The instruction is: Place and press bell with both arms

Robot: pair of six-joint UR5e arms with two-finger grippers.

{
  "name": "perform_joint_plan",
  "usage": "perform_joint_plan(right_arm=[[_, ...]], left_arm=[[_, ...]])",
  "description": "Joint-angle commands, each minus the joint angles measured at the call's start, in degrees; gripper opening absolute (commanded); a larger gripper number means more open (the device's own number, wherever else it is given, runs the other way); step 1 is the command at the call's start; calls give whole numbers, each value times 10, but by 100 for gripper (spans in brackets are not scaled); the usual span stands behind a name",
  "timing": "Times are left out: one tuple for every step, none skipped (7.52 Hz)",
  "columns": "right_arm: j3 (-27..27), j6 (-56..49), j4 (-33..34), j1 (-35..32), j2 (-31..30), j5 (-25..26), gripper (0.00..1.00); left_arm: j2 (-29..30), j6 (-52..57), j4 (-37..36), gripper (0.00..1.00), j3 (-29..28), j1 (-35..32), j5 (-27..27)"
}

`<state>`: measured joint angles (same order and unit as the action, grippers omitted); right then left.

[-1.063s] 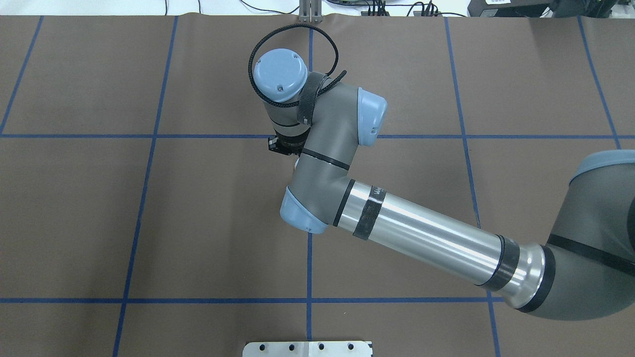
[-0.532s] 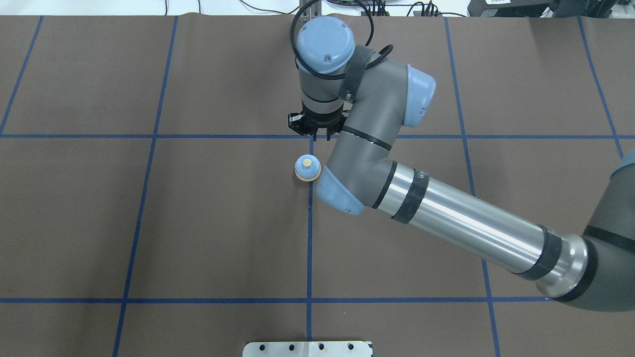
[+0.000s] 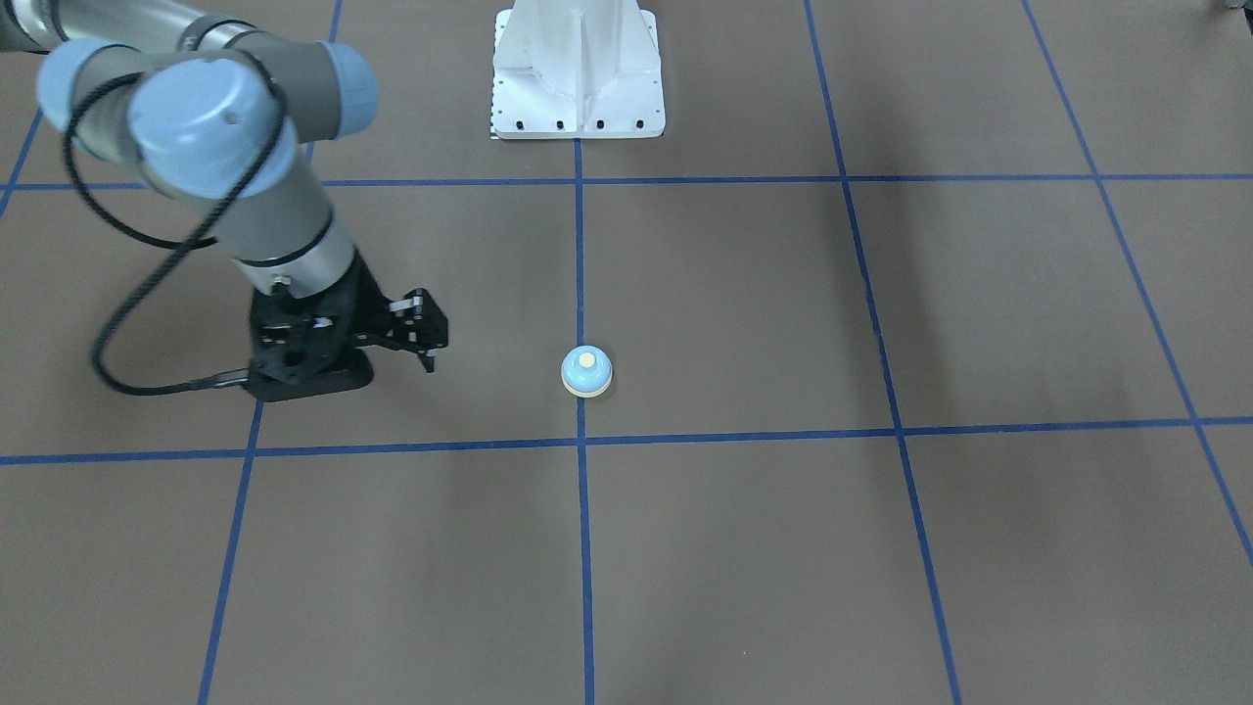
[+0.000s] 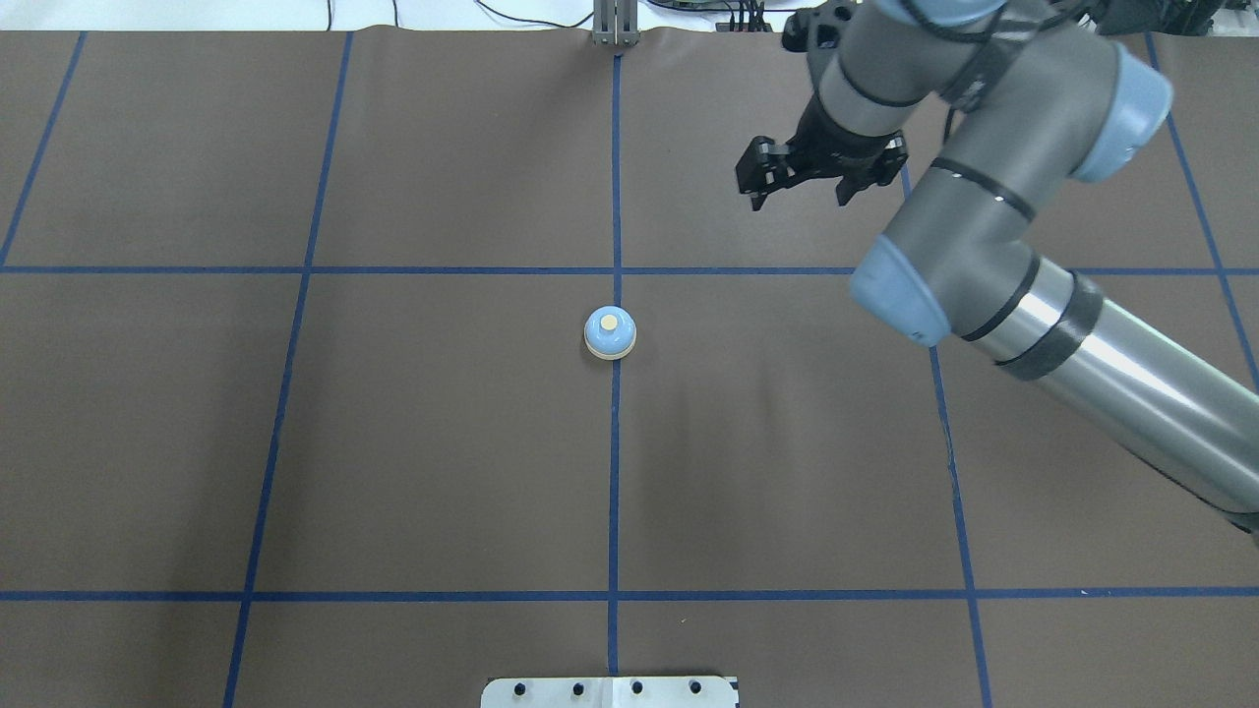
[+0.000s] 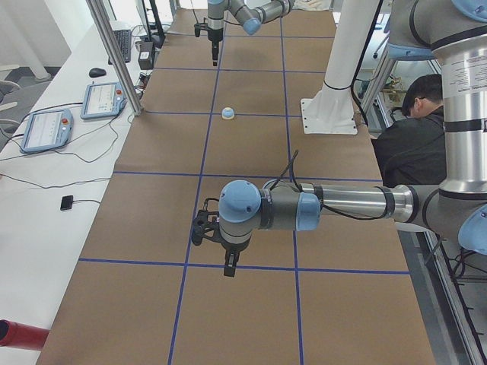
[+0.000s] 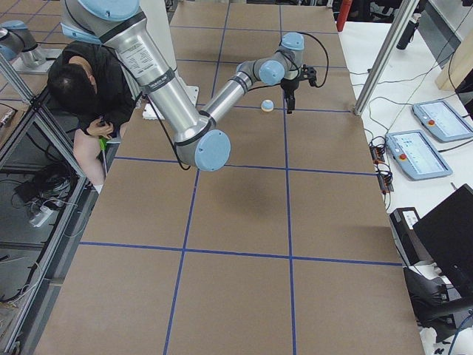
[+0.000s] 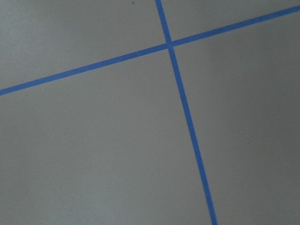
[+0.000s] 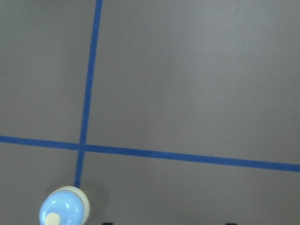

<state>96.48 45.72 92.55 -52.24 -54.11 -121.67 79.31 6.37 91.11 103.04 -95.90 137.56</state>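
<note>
The right jaws are standing wide apart and gripping nothing, their black fingers [image 4: 757, 179] pointing down at the table [image 4: 393, 442]. They are hanging to the robot's right of the bell [image 4: 610, 332] and a little farther from the robot than it, well apart from it. In the right wrist view only two dark tips are showing at the bottom edge, with the bell lying off to their left. The right arm [image 4: 993, 246] carrying them is reaching in over the table from the bell's right, its wrist bending down and a black cable [image 3: 117, 284] looping beside it.

The left jaws are showing only in the side view from the robot's left, where they are pointing down; I cannot tell whether they are wide or narrow. They are hanging above the table well off to the robot's left of the bell, and the left arm [image 5: 346, 204] is stretching out level behind them. The left wrist camera is taking in the table's brown surface and two crossing tape lines [image 7: 183, 103].

The bell is standing upright on the table, its cream button [image 4: 610, 322] facing up, with neither arm touching it. It is sitting on one of the tape lines, just on the robot's side of a crossing. The white pedestal [image 3: 578, 73] is standing straight back from the bell, well apart. A person [image 5: 418, 129] in dark clothes is sitting beyond the pedestal from the bell, off the table
</note>
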Motion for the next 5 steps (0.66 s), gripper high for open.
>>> perform_joint_plan(right_arm=[[39, -166, 0, -125, -106, -78, 99], [38, -252, 0, -177, -148, -99, 99], [36, -328, 0, -222, -189, -108, 99], [35, -404, 1, -265, -230, -109, 99], [34, -457, 2, -310, -272, -110, 99]], left_arm=[[-2, -30, 18, 100, -2, 1, -2], [-8, -30, 17, 100, -2, 2, -5], [-8, -32, 15, 100, -1, 5, -29], [-6, -36, 14, 100, 0, 9, -38], [-5, -37, 13, 100, 0, 25, -41]])
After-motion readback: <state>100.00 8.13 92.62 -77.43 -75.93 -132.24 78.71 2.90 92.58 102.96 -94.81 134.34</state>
